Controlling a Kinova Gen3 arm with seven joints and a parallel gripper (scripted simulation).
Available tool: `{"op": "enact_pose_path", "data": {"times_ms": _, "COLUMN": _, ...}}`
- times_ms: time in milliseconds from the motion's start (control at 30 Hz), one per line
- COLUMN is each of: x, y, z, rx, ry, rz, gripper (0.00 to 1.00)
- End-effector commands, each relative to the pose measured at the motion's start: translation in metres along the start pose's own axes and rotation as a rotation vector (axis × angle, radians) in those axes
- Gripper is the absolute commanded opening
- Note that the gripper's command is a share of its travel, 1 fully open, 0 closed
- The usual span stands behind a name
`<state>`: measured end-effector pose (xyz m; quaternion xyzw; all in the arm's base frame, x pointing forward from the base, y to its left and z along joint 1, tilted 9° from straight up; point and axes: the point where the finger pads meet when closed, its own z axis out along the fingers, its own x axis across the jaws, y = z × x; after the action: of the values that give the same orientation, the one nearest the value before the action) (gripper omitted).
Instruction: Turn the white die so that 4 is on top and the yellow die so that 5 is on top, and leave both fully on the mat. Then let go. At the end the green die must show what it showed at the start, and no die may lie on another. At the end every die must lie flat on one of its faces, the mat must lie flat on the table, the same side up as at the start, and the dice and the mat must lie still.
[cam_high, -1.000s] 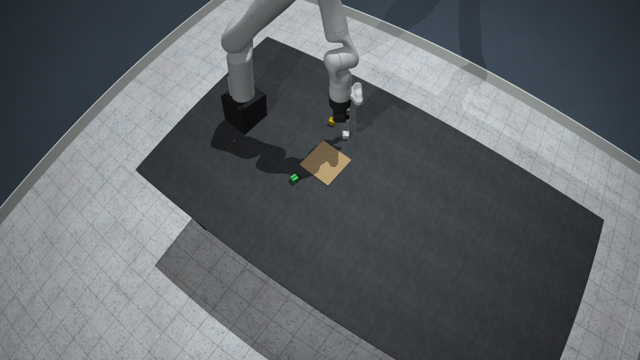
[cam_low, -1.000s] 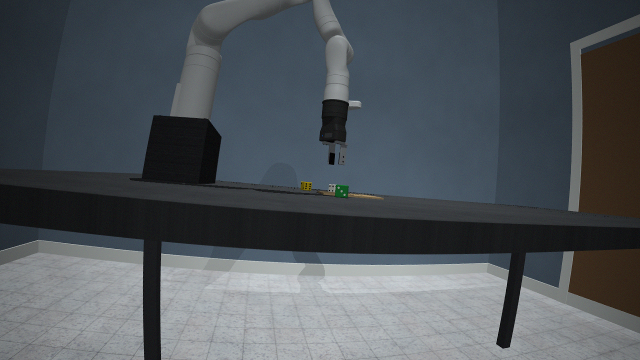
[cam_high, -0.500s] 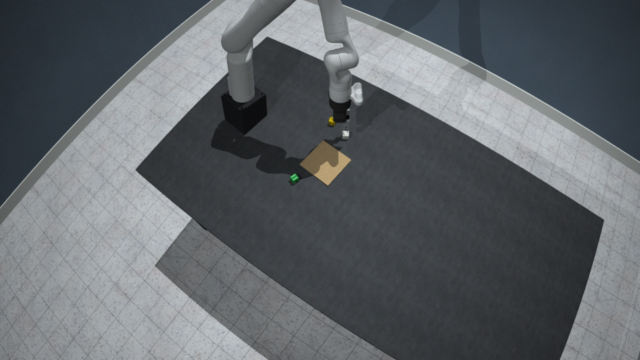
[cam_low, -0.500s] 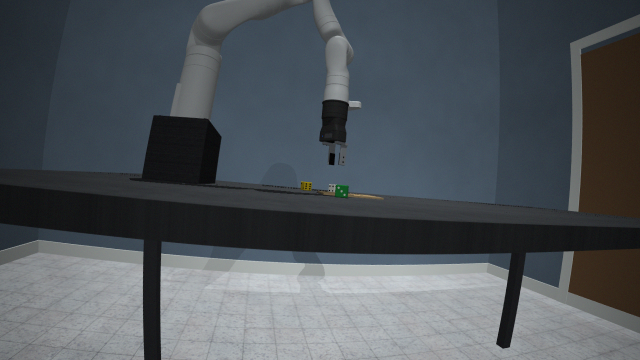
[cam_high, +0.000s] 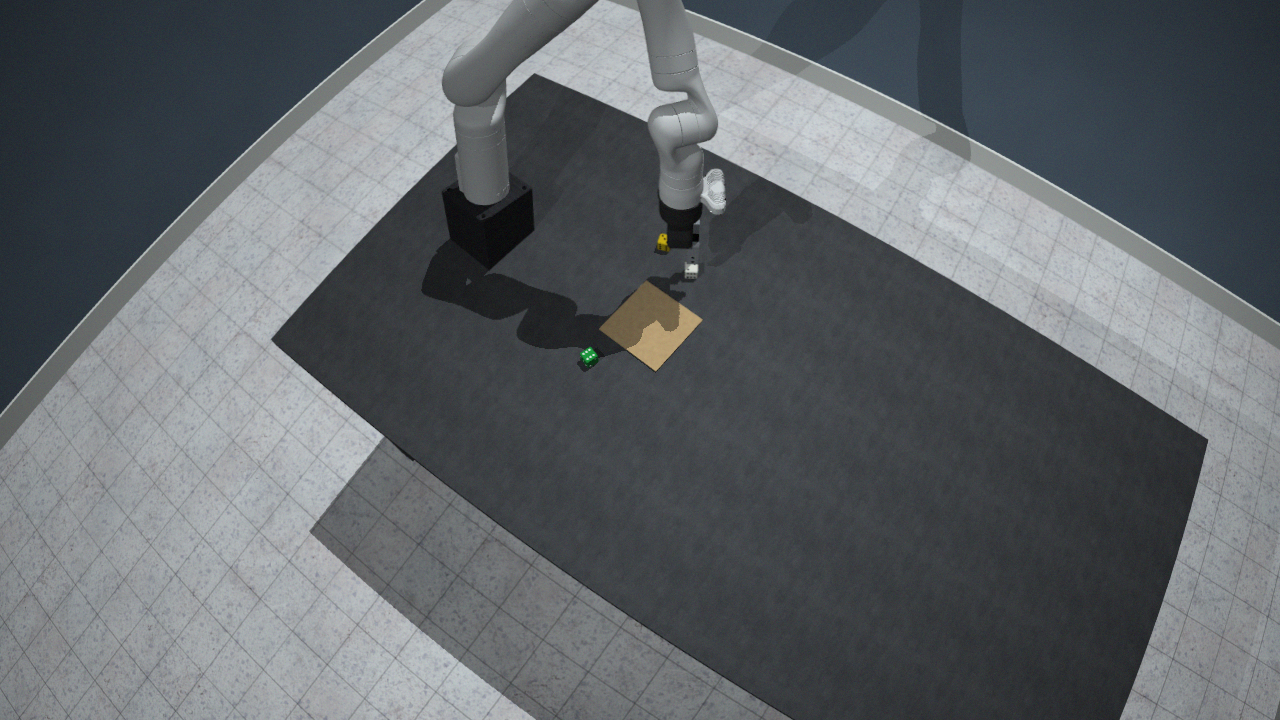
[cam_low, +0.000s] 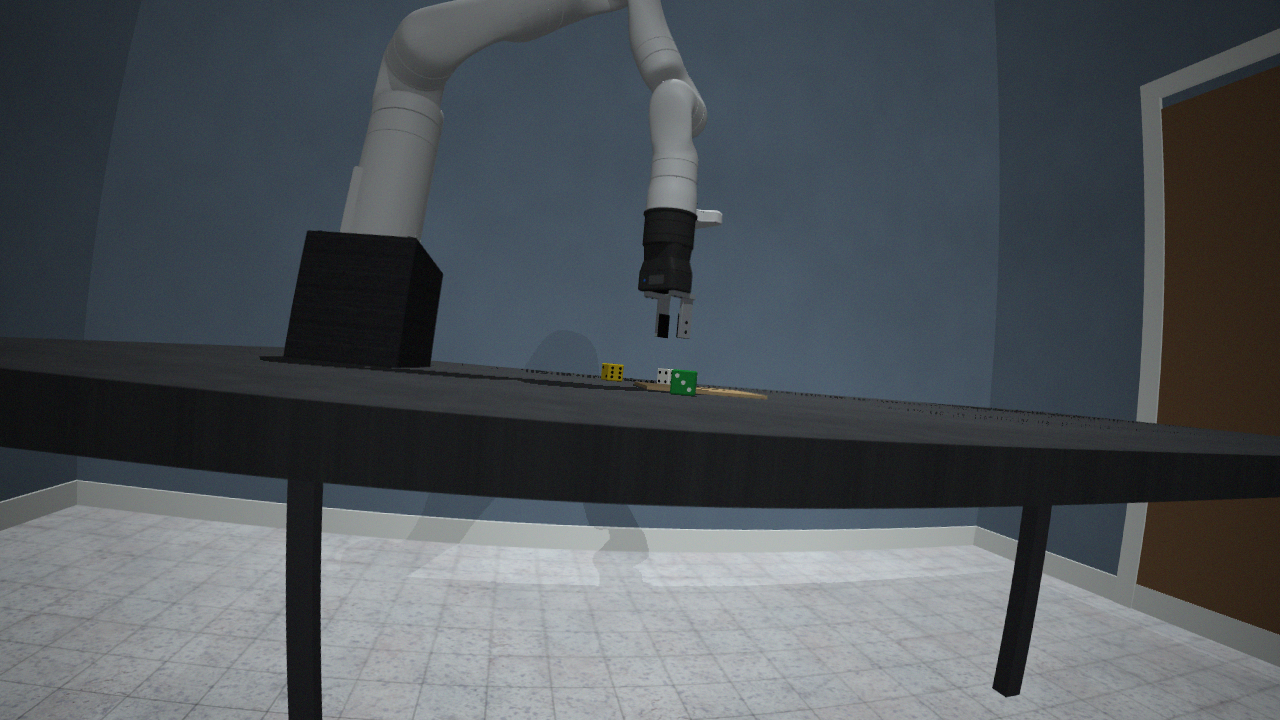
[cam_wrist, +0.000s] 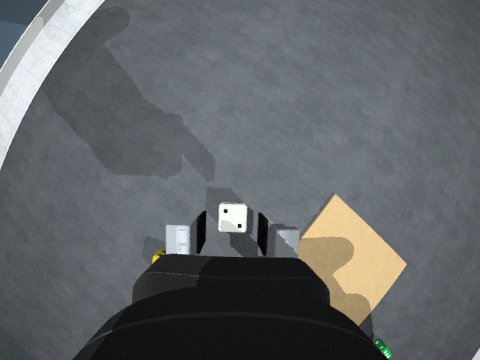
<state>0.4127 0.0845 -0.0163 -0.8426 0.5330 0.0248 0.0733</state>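
The white die (cam_high: 691, 271) (cam_low: 664, 376) (cam_wrist: 233, 217) lies flat on the table beside the mat, with 2 on top. My gripper (cam_low: 674, 327) (cam_wrist: 231, 226) is open and empty, pointing down above the white die; in the wrist view the die shows between its fingers. The yellow die (cam_high: 662, 242) (cam_low: 612, 371) (cam_wrist: 159, 256) lies on the table near the white one; its top is too small to read, and the gripper body partly hides it in the wrist view. The tan mat (cam_high: 657, 353) (cam_low: 747, 394) (cam_wrist: 382, 265) lies flat with no die on it.
The green die (cam_high: 588, 356) (cam_low: 683, 382) (cam_wrist: 382, 348) lies on the table just off the mat's left corner in the top view, with 6 on top. The robot's black base block (cam_high: 488, 223) (cam_low: 362, 300) stands farther left.
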Motion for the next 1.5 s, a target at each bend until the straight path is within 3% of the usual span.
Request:
{"op": "enact_pose_path", "data": {"times_ms": 0, "x": 0.001, "y": 0.001, "z": 0.003, "rx": -0.002, "ry": 0.0, "rz": 0.003, "gripper": 0.79}}
{"op": "enact_pose_path", "data": {"times_ms": 800, "x": 0.001, "y": 0.001, "z": 0.034, "rx": -0.002, "ry": 0.0, "rz": 0.003, "gripper": 0.79}}
{"op": "enact_pose_path", "data": {"times_ms": 1467, "x": 0.001, "y": 0.001, "z": 0.038, "rx": -0.002, "ry": 0.0, "rz": 0.003, "gripper": 0.79}}
